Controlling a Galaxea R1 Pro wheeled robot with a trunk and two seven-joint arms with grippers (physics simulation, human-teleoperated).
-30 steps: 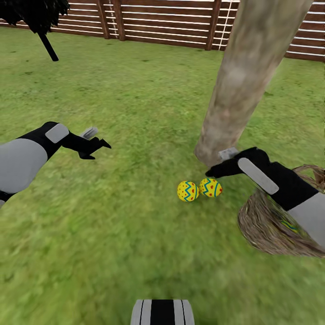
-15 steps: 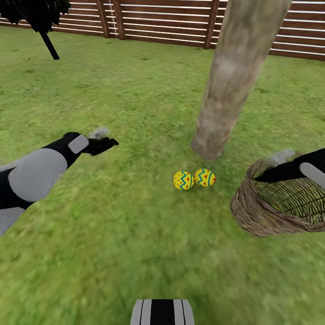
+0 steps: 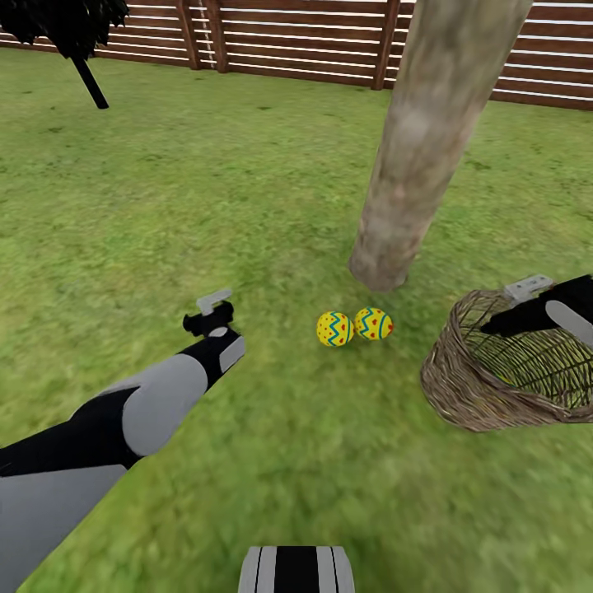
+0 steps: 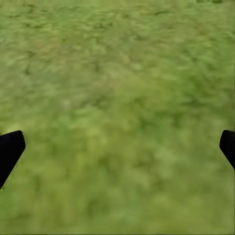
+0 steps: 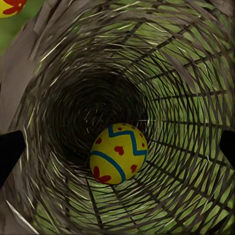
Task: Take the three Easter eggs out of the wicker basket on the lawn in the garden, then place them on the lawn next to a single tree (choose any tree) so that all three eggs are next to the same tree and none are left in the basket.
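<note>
Jaws of both grippers spread wide. Right gripper [image 3: 494, 323] at wicker basket [image 3: 461, 387] mouth; one Easter egg [image 5: 118, 153] deep inside. Two eggs [image 3: 354, 327] touching on lawn [image 3: 206, 189] beside tree [image 3: 420, 156]. Left gripper [image 3: 206, 317] above grass.

Tree [image 3: 428, 156] cut off by the head view's top edge, crown out of frame. Wicker basket [image 3: 486, 387] runs off the right edge, far rim unseen. Right gripper [image 3: 515, 317] at the basket mouth: arm clipped at the right edge, finger gap hard to read from the head view. In the right wrist view, an egg [image 5: 11, 7] at the corner is mostly cropped. Left gripper [image 3: 210, 313] small in the head view; its fingertips [image 4: 10, 149] are just edge slivers in the left wrist view. Grass there is blurred, probably motion.
</note>
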